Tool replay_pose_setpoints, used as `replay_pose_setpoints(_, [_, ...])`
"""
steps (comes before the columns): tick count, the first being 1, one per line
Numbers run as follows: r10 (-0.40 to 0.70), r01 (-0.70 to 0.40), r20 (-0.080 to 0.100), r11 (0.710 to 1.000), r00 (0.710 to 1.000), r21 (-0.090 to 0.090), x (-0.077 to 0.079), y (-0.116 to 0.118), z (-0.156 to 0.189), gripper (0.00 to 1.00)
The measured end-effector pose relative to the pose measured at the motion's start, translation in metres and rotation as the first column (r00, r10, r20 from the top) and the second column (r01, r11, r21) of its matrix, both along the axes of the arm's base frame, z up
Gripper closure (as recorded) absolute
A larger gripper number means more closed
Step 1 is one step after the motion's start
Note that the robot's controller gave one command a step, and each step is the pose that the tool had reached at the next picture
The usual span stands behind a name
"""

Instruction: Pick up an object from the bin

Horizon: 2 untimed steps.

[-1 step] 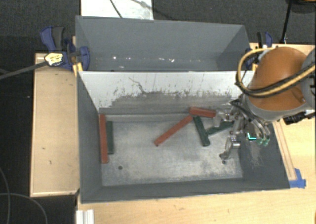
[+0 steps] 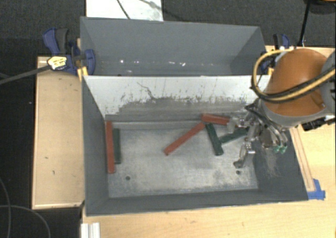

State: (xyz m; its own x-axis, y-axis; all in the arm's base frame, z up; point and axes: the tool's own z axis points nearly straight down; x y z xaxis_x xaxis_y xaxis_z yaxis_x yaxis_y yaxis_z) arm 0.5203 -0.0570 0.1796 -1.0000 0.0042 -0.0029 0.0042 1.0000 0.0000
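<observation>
Claw (image 2: 242, 159) is hanging just beside crossed green sticks (image 2: 215, 142) at the grey bin's (image 2: 157, 176) right, seemingly lining up a grasp; its opening cannot be told

Bin (image 2: 157, 100): grey sheet metal, matt, floor and back wall scuffed and scratched pale. Red-brown sticks (image 2: 184, 138) and dark green sticks (image 2: 214, 140): smooth, matt; plastic or painted wood, unclear. Wrist cover (image 2: 291, 82): orange, smooth, glossy. Pincer (image 2: 240, 164): bare metal, shiny.

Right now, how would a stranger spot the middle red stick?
Look at the floor of the grey bin, in the middle. The red stick lies slanted there; the left red stick runs along the wall, and the short red stick sits at the back.
</observation>
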Motion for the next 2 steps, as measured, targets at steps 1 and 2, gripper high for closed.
replay_pose_setpoints(1, [-0.076,0.076,0.008,0.997,0.997,0.0,0.04,-0.029,-0.066,0.0])
replay_pose_setpoints(2, [-0.091,0.091,-0.003,0.996,0.996,0.0,0.048,-0.036,-0.077,0.0])
